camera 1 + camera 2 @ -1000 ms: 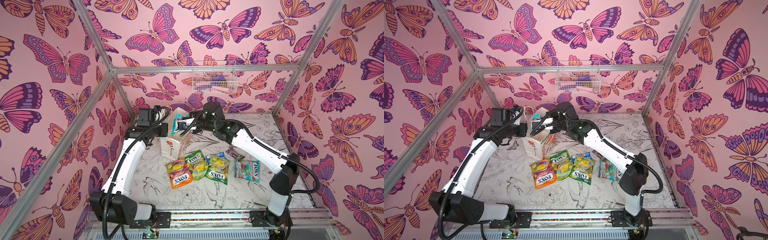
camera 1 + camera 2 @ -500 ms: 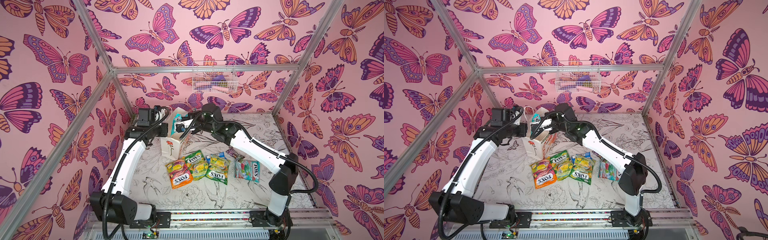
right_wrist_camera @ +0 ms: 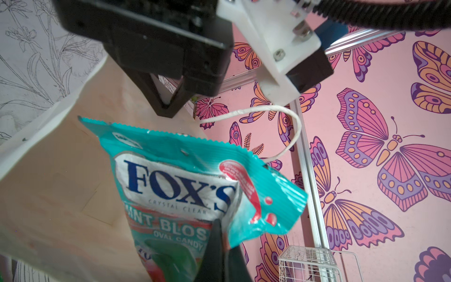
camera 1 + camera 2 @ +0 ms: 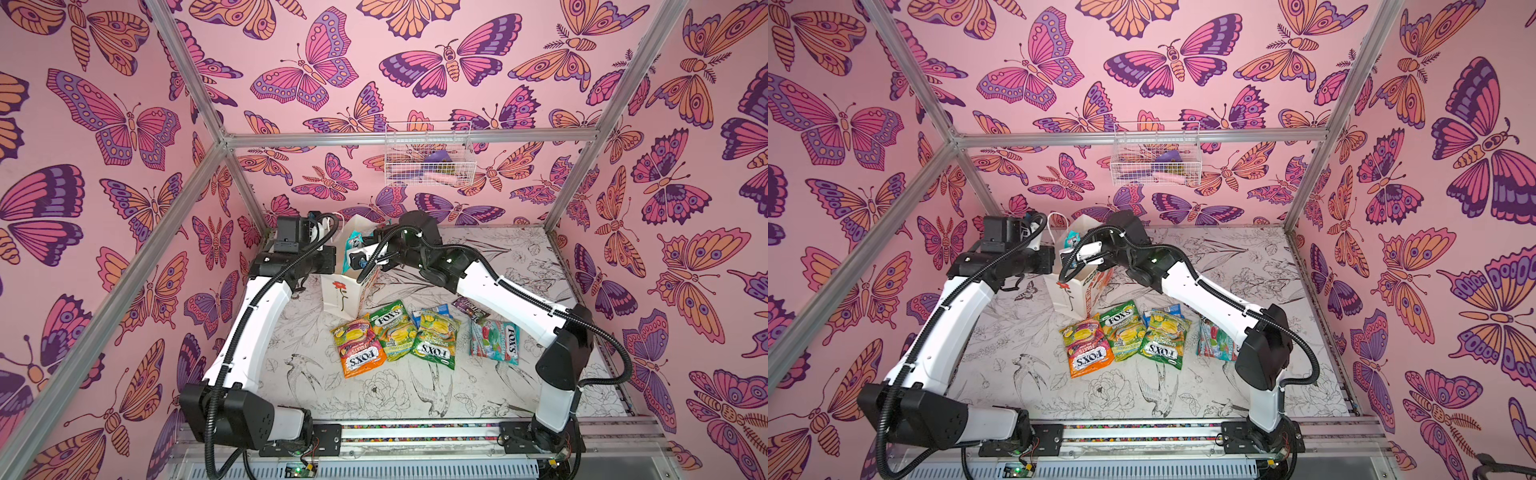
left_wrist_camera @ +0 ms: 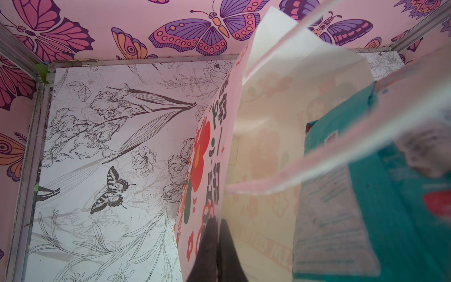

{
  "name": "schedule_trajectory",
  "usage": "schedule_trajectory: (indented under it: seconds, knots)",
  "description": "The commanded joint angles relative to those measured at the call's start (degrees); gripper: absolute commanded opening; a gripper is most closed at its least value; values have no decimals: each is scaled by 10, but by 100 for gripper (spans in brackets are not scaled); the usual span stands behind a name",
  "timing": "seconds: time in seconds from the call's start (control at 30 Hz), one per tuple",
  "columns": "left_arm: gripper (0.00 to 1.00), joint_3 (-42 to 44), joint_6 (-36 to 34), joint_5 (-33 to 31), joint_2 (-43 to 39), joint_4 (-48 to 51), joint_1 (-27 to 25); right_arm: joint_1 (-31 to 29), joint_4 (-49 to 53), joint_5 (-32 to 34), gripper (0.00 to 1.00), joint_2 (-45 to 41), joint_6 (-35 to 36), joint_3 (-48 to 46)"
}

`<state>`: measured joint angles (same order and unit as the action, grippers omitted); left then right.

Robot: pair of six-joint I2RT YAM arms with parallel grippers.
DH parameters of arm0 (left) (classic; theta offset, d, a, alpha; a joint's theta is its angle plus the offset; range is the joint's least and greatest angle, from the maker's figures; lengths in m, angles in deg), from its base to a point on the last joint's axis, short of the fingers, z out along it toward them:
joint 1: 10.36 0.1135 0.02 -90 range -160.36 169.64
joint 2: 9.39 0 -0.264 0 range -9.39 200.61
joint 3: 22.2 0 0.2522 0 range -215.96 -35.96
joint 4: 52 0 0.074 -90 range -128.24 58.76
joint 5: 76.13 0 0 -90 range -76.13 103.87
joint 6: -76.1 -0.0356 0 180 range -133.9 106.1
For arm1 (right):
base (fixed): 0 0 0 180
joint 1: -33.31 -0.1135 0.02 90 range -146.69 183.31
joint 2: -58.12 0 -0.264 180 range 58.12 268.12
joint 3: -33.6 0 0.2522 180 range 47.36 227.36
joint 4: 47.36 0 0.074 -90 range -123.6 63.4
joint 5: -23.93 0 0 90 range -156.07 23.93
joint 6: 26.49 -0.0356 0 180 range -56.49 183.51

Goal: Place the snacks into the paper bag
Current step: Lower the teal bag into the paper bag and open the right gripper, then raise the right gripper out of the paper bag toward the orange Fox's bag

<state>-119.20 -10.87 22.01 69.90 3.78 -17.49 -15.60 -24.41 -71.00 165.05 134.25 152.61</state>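
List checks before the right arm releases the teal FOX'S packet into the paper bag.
1. Grip: right end effector shut on teal FOX'S packet: ok.
2. Bag hold: left end effector shut on paper bag wall, mouth open: ok.
3. Packet at bag mouth in both top views: ok.
4. Bag upright on table: ok.
5. Cord handle clear of drop path: cannot tell.

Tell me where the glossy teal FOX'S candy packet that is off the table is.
In both top views the teal packet hangs at the mouth of the tall white paper bag, back left of centre, pinched by the right gripper.
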Motion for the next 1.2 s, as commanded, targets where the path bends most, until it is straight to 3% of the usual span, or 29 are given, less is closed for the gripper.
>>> schedule_trajectory:
  seconds: [0.0, 0.27, 0.6, 1.0, 1.17]
  knots:
    - [0, 4, 1, 10, -10, 4, 3, -7, -28, 1, 0, 1, 8, 0]
    - [0, 4, 1, 12, -11, 4, 4, -9, -27, 1, 1, 2, 3, -4]
    - [0, 4, 2, 13, -11, 4, 5, -10, -33, -1, 28, -1, -11, -6]
    - [0, 2, 4, 16, -9, 4, 11, -10, -48, 8, 41, -16, -18, -19]
    - [0, 4, 4, 15, -11, 3, 12, -12, -73, 7, 48, -43, -59, -55]
